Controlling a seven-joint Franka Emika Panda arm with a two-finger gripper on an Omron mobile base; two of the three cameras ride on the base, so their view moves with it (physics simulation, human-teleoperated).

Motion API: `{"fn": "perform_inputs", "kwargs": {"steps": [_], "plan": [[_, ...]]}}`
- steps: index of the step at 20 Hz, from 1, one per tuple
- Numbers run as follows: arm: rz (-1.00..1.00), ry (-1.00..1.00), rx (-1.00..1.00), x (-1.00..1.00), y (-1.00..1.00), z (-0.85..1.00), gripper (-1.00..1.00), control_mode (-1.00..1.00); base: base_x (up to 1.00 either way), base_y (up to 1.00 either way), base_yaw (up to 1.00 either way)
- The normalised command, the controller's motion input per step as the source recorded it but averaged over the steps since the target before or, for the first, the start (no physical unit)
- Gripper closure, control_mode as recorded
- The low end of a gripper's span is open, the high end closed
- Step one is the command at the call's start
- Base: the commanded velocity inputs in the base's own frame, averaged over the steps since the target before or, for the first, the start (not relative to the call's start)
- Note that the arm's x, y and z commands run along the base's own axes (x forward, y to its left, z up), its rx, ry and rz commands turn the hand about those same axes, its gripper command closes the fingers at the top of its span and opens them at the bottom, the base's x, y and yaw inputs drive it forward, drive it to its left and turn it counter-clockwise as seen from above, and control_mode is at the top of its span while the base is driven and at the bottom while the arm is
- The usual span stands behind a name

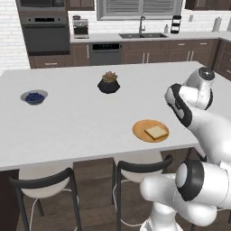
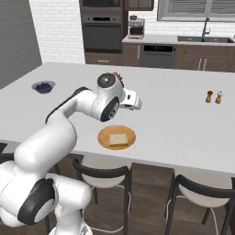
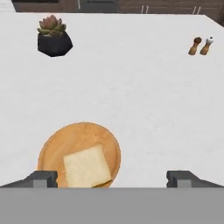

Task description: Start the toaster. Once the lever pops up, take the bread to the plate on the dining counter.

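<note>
The bread (image 3: pixel 86 166) lies flat on the plate (image 3: pixel 57 146) near the front edge of the dining counter (image 1: pixel 76 122), and the gripper (image 3: pixel 112 178) above it is spread wide and empty, so the delivery step looks done and only backing the arm away remains.

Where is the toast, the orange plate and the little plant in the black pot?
bread (image 3: pixel 86 166), hand view, middle of the slice's top face.
plate (image 3: pixel 78 134), hand view, bare orange part beyond the slice.
plant (image 1: pixel 108 84), left base view, on its black pot.
</note>
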Motion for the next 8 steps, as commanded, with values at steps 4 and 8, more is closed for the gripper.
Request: {"fn": "perform_inputs", "kwargs": {"steps": [4,8], "plan": [[-0.28,0.07,0.0,-0.69,0.38,0.23,-1.0,-1.0,0.0,0.0,0.0],[-0.21,0.01,0.0,-0.77,0.36,0.12,-1.0,-1.0,0.0,0.0,0.0]]}}
